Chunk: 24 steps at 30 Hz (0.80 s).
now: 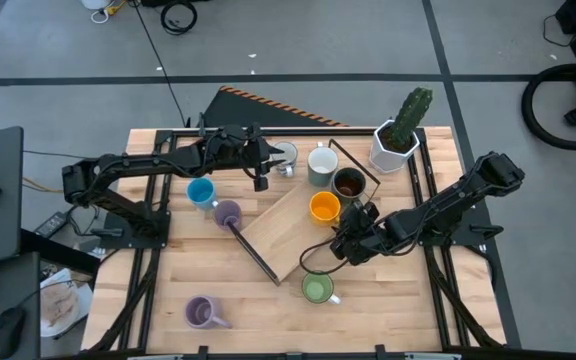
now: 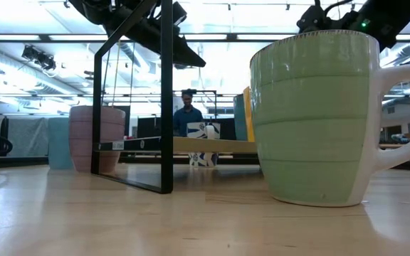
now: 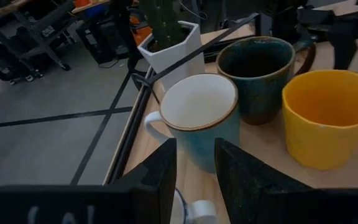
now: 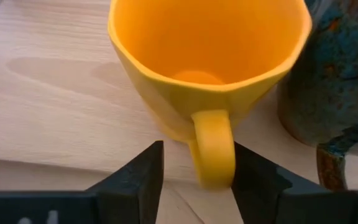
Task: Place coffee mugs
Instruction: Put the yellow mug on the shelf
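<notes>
Right gripper jaws are spread astride the orange mug handle; straight withdrawal is advised, avoiding the dark brown mug.

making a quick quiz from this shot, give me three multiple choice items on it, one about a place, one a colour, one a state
1. Where does the orange mug stand?
A. on the raised wooden shelf
B. beside the lilac mug at the table's near edge
C. inside the cactus pot

2. What colour is the mug nearest the low camera?
A. blue
B. pale green
C. dark brown

3. How are the right claw's fingers set round the orange mug's handle?
A. clamped tight on it
B. apart, one on each side
C. nowhere near it

Answers:
1 A, it sits on the shelf next to the dark brown mug.
2 B, the green mug fills the low view.
3 B, the right claw straddles the handle with gaps showing.
</notes>
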### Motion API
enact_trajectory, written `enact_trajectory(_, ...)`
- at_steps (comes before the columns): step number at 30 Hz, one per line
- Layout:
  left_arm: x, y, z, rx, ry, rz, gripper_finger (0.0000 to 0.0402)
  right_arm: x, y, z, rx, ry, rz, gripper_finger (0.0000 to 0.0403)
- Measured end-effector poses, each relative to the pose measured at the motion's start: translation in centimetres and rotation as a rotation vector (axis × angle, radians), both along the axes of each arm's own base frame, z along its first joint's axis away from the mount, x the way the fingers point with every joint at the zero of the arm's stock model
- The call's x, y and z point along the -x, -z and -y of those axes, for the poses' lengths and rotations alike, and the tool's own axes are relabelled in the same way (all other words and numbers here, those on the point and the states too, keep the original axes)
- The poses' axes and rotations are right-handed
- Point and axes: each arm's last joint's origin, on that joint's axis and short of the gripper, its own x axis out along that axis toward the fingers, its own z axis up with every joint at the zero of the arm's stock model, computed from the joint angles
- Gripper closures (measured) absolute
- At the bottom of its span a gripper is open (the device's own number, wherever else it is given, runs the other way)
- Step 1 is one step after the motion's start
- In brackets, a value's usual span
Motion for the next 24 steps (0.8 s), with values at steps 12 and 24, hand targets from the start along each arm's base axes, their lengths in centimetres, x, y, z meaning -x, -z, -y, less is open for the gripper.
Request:
enact_trajectory(12, -0.1, -0.1, 0.1, 0.006, 0.027, 0.013, 0.0287, -0.4, -1.0, -0.3, -0.029, -0.039, 0.014, 0.0216)
enact_trajectory(24, -0.1, 0.4, 0.0, 0.017, 0.017, -0.027, 0.0232, 0.3, -3.0, -0.2, -0.074, -0.104, 0.022, 0.0155)
